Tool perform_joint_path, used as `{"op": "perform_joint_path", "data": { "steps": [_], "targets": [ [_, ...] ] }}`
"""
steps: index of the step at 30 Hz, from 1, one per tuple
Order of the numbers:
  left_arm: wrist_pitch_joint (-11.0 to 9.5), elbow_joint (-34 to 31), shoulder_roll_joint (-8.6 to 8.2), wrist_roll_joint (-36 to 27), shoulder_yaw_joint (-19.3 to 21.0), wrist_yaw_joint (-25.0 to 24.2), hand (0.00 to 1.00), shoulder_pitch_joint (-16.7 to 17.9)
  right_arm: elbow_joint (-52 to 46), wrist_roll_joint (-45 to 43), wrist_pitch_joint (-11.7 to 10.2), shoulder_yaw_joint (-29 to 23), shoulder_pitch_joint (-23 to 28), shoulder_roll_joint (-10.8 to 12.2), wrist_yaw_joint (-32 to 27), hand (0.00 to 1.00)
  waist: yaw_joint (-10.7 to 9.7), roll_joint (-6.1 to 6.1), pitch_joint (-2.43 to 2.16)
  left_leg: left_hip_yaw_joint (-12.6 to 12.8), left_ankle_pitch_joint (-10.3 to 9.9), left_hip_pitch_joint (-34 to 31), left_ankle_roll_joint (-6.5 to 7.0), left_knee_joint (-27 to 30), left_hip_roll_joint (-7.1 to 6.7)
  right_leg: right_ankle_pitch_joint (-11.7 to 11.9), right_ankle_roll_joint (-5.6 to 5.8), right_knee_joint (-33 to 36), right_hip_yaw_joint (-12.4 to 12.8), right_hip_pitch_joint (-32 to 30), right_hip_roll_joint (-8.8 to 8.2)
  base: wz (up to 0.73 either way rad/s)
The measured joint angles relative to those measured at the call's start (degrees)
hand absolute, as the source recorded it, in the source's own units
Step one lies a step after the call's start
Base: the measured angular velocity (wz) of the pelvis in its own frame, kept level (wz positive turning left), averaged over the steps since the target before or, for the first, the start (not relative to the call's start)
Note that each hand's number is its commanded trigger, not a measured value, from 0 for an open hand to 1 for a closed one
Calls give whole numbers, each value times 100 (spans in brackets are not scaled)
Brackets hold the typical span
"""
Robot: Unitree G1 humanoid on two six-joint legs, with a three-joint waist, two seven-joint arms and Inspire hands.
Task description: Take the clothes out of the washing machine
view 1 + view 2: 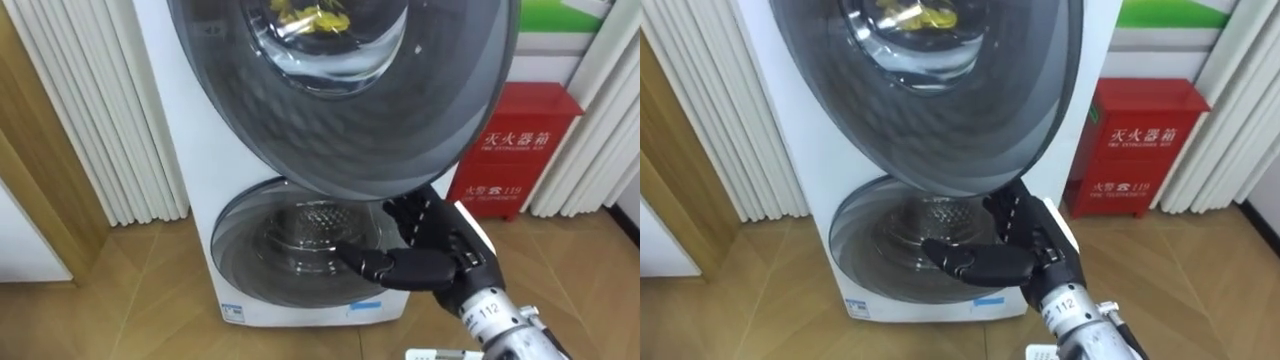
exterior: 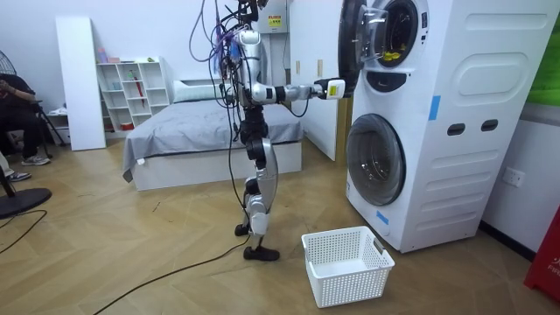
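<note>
Two white machines (image 2: 472, 114) are stacked; I stand facing them. The upper one's round door (image 1: 340, 100) is swung open towards me. Yellow clothing (image 1: 312, 17) shows through its glass bowl, and lies in the upper drum (image 2: 391, 57) in the room view. My right hand (image 1: 425, 262) is raised just under the door's lower rim, over the lower machine's closed door (image 1: 290, 250). Its fingers (image 1: 412, 215) reach forward behind the rim and the thumb points left. It holds nothing.
A white laundry basket (image 2: 346, 265) stands on the wooden floor before the lower machine, to my right. A red fire-extinguisher cabinet (image 1: 515, 150) sits right of the machines, and white slatted panels (image 1: 90, 110) on the left. A bed (image 2: 210, 131) is behind me.
</note>
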Motion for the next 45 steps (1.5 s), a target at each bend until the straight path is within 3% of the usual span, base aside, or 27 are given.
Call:
{"op": "perform_joint_path", "data": {
  "steps": [7,10,13,17,19,22,28,35,39,41,45],
  "targets": [
    [-207,241,0,11,-85,13,0,-131,-534,-499,24,157,-22,-117,-124,0,53,-22,-14,16,3,-84,-5,-16,44,7,-11,91,96,-196,19,-13],
    [-218,447,3,6,-216,11,0,-230,-685,-656,128,256,-40,-215,-113,0,185,-36,-13,16,3,9,-6,-37,63,15,-25,85,214,-161,61,-20],
    [-233,554,24,-1,-274,12,0,-276,-826,-866,247,357,-59,-203,-110,0,190,-62,-24,12,3,27,-6,-69,83,18,-30,85,214,-147,76,-3],
    [-232,553,41,-3,-439,-14,0,-353,-1049,-991,261,507,-544,-156,-58,0,257,-79,-13,21,4,24,-7,-72,80,28,-46,71,207,-149,82,2],
    [-232,552,51,-3,-437,-18,0,-369,-1178,-1057,252,642,-592,-252,132,0,294,-102,0,16,13,24,-23,-73,80,35,-59,70,202,-149,83,0],
    [-231,570,48,-3,-442,-38,0,-472,-1183,-1094,260,846,-592,-124,186,0,308,-116,11,13,26,10,-45,-70,86,57,-94,65,188,-154,84,1],
    [-232,566,55,-35,-440,-44,0,-583,-1185,-1118,367,1029,-841,-126,580,0,362,-196,-2,9,58,-143,-95,-10,87,110,-131,66,195,-285,81,2],
    [-199,628,203,-459,-660,-6,0,-751,-1209,-1345,498,1717,-1508,-104,916,0,663,-244,-15,-131,75,-189,-118,1,92,117,-140,59,108,-290,82,6],
    [-181,629,256,-460,-664,-6,0,-750,-1363,-1321,469,1927,-2005,162,1053,0,704,-314,-1,-250,75,-181,-118,-7,89,118,-139,-28,-15,-193,75,19],
    [-133,625,258,-509,-683,-7,0,-758,-1394,-1281,397,2000,-2142,274,1137,0,744,-363,-21,-326,75,-165,-118,-8,87,118,-139,-29,-75,-131,74,24],
    [-81,628,257,-661,-709,-12,0,-830,-1381,-1288,403,2151,-2195,292,1241,0,804,-370,9,-422,75,-166,-118,-3,62,117,-138,-37,-126,-83,63,15]
  ]
}}
